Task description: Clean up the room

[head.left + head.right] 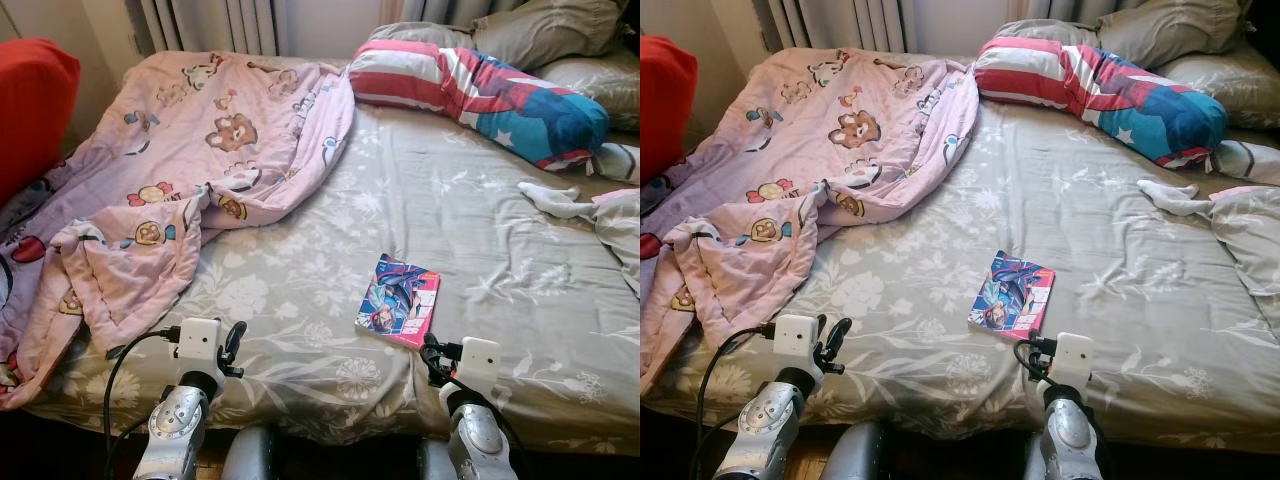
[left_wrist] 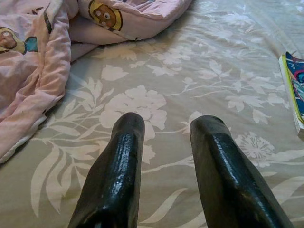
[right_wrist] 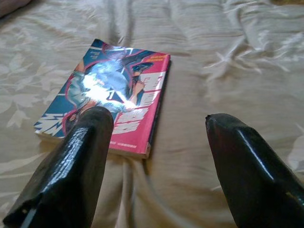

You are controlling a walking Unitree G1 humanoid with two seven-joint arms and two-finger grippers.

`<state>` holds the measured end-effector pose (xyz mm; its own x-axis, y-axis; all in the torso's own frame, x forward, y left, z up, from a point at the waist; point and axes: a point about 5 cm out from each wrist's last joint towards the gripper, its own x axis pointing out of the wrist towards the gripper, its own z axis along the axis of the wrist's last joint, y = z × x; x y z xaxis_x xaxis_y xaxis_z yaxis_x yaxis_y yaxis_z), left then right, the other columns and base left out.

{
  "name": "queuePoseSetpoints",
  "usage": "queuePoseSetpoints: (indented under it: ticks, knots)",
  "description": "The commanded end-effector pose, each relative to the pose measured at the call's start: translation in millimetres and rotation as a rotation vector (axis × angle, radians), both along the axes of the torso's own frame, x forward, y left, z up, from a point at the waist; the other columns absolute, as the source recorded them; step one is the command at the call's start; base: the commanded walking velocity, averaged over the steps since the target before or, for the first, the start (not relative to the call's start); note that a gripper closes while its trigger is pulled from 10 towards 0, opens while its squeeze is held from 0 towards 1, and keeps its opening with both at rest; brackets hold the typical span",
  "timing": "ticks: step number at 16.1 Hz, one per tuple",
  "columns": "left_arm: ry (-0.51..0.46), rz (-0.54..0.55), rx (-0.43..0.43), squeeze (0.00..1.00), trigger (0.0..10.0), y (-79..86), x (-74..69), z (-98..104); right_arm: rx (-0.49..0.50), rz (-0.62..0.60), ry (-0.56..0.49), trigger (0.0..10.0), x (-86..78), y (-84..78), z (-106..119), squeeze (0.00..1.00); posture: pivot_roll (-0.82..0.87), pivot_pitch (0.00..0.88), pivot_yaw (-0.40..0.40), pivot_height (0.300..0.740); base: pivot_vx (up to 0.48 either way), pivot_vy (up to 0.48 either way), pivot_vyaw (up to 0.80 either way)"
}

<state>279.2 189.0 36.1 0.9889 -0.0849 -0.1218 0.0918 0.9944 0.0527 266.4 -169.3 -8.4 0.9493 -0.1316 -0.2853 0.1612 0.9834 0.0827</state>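
Observation:
A colourful paperback book [image 1: 398,299] lies flat on the grey floral bedsheet [image 1: 480,230], near the bed's front edge. My right gripper [image 3: 156,126] hovers open just short of the book [image 3: 111,92], one finger overlapping its near corner in the right wrist view. My left gripper [image 2: 166,126] is open over bare sheet near the front edge, with the crumpled pink cartoon blanket [image 1: 190,170] to its left. A white sock [image 1: 548,199] lies at the right of the bed.
A red, white and blue pillow [image 1: 480,95] and grey pillows [image 1: 540,30] lie at the head of the bed. A red cushion [image 1: 30,100] stands at the far left. More grey bedding [image 1: 620,230] bunches at the right edge.

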Motion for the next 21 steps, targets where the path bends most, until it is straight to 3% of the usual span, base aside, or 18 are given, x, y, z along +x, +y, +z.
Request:
queuePoseSetpoints:
  ticks: [1, 15, 21]
  knots:
    - [0.006, 0.013, -0.008, 0.00, 10.0, 2.4, -1.6, -1.3, 0.019, 0.007, 0.023, 10.0, -3.3, 1.3, -4.3, 0.00, 0.13, 0.122, 0.022, 0.615, 0.000, 0.000, 0.00]
    - [0.006, 0.001, -0.003, 0.00, 10.0, 4.4, -0.5, 0.6, 0.018, 0.038, 0.040, 10.0, 5.6, 8.1, -0.7, 0.00, 0.13, 0.148, 0.039, 0.615, 0.256, 0.000, 0.00]
    - [-0.003, -0.013, -0.002, 0.00, 10.0, 3.4, -3.8, 2.1, 0.094, -0.006, 0.043, 10.0, 18.7, 3.6, 6.9, 0.00, 0.15, 0.169, 0.047, 0.615, 0.049, 0.000, 0.00]
